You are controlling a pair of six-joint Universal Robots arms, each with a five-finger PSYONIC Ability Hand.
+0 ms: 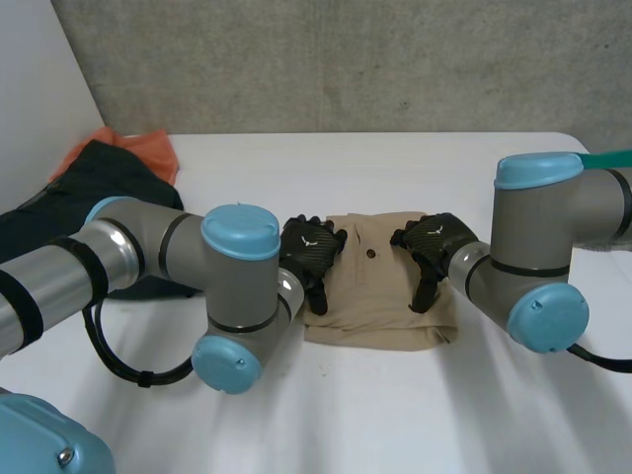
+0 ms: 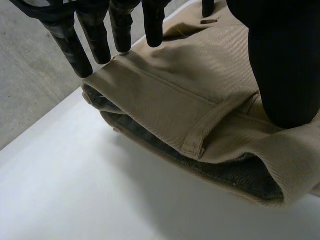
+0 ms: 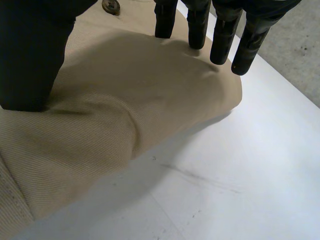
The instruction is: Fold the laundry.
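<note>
A folded pair of tan trousers point(image 1: 380, 286) lies in the middle of the white table point(image 1: 395, 415), with a button point(image 1: 372, 253) showing on top. My left hand point(image 1: 311, 252) rests on the fold's left edge. In the left wrist view its straight fingers point(image 2: 75, 45) end at the waistband edge of the trousers point(image 2: 170, 100), and the thumb presses down near a belt loop point(image 2: 210, 127). On the right edge sits my right hand point(image 1: 430, 247), open. Its fingers point(image 3: 220, 35) lie straight on the trousers point(image 3: 125, 100), thumb flat on the cloth near the button point(image 3: 111, 5).
A heap of dark clothing point(image 1: 89, 188) with an orange cloth point(image 1: 148, 148) behind it lies at the table's far left. Something green point(image 1: 607, 158) pokes in at the right edge. A concrete wall stands behind the table.
</note>
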